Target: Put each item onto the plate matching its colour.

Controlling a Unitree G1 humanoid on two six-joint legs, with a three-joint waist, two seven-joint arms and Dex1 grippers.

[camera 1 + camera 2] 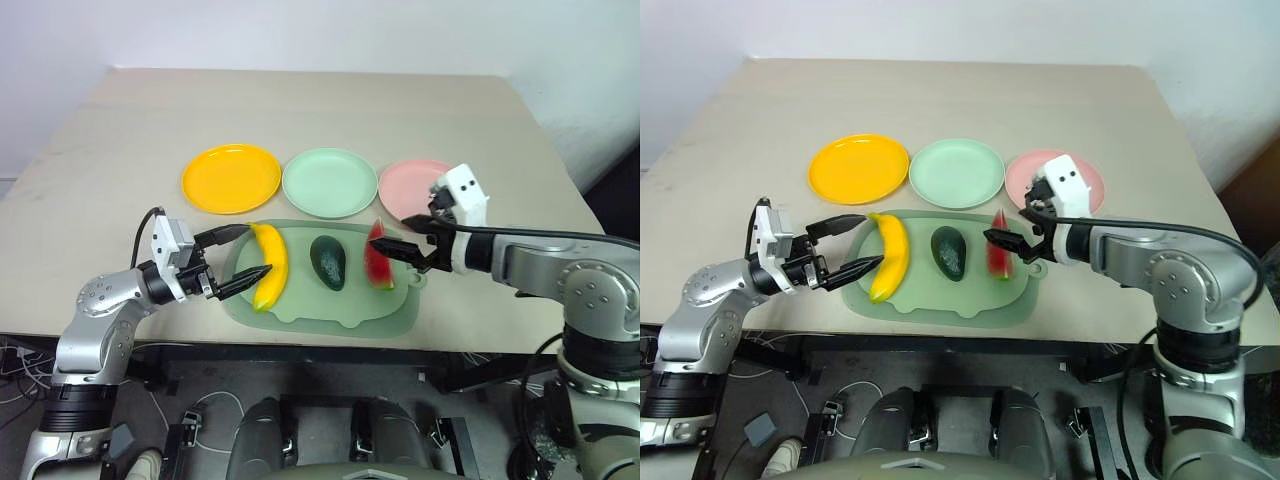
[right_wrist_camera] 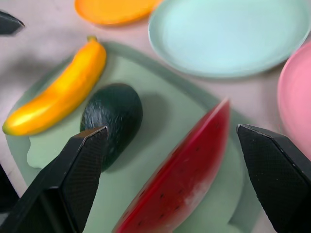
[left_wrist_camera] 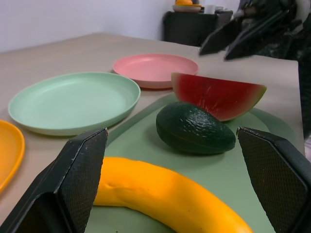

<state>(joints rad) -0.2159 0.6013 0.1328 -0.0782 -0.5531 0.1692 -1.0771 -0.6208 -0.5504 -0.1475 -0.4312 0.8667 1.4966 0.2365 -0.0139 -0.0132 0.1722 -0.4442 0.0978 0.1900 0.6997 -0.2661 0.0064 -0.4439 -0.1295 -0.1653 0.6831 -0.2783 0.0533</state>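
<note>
On the mat (image 1: pixel 300 310): banana (image 1: pixel 270 265) between wide-open, empty left gripper (image 1: pixel 232 262) fingers; avocado (image 1: pixel 328 261) mid-mat; watermelon (image 1: pixel 377 257) under wide-open, empty right gripper (image 1: pixel 408 250). Beyond the mat: yellow plate (image 1: pixel 231 178), green plate (image 1: pixel 329 182), pink plate (image 1: pixel 412 188). Risk: closing off-centre, rolling the banana, tipping the upright wedge.

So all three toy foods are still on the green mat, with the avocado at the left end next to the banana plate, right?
Not quite. The avocado lies in the middle of the green mat, between the banana on the left and the watermelon wedge on the right. All three are still on the mat, as the left eye view shows.
</note>
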